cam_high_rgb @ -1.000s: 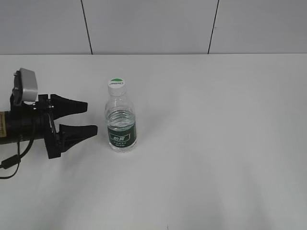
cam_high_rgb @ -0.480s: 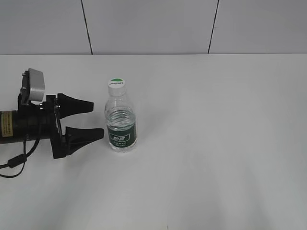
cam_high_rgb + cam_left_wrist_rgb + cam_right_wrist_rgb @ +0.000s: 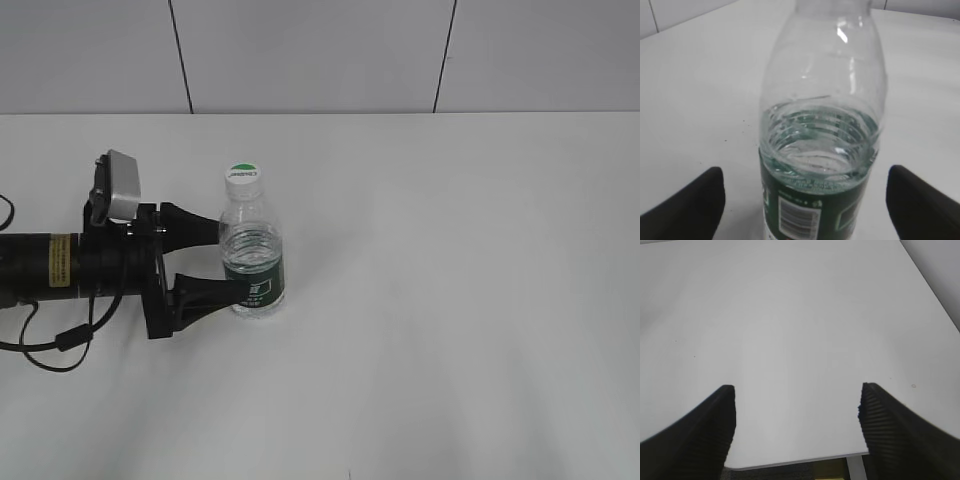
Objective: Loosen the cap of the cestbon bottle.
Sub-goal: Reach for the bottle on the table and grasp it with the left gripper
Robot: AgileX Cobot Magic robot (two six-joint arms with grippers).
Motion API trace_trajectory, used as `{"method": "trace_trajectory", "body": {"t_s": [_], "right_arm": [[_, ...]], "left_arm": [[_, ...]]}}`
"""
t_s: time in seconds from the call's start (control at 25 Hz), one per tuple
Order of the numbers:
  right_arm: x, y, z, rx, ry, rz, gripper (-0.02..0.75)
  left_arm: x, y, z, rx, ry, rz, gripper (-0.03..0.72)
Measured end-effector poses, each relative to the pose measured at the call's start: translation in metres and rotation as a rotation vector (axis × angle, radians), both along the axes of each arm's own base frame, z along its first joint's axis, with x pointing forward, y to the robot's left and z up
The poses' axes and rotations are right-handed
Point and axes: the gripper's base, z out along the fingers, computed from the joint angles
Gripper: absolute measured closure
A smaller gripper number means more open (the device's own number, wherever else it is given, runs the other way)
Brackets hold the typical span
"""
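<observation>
White table (image 3: 450,300) — grey panelled wall (image 3: 320,50)

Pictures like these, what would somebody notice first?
A small clear plastic water bottle with a dark green label stands upright on the white table, its round green-and-white cap on. From the left, the black left gripper reaches in, jaws open on either side of the bottle's lower body.

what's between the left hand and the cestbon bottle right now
Nothing visible. The left hand is open with the cestbon bottle between its fingers, gaps showing on both sides in the left wrist view. The cap is uncovered.
</observation>
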Motion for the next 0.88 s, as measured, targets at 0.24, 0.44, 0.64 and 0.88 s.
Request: {"method": "trace_trajectory", "body": {"t_s": [0.24, 0.44, 0.64, 0.88], "right_arm": [[0.000, 0.000, 0.000, 0.000, 0.000, 0.000, 0.150], [0.000, 0.000, 0.000, 0.000, 0.000, 0.000, 0.150], [0.000, 0.000, 0.000, 0.000, 0.000, 0.000, 0.150], [0.000, 0.000, 0.000, 0.000, 0.000, 0.000, 0.150]], "left_arm": [[0.007, -0.013, -0.012, -0.003, 0.017, 0.000, 0.097], [0.012, -0.023, -0.014, -0.003, 0.007, -0.012, 0.097], [0.014, -0.026, -0.017, 0.015, 0.019, 0.024, 0.097], [0.012, -0.029, -0.022, 0.030, 0.032, 0.012, 0.195]]}}
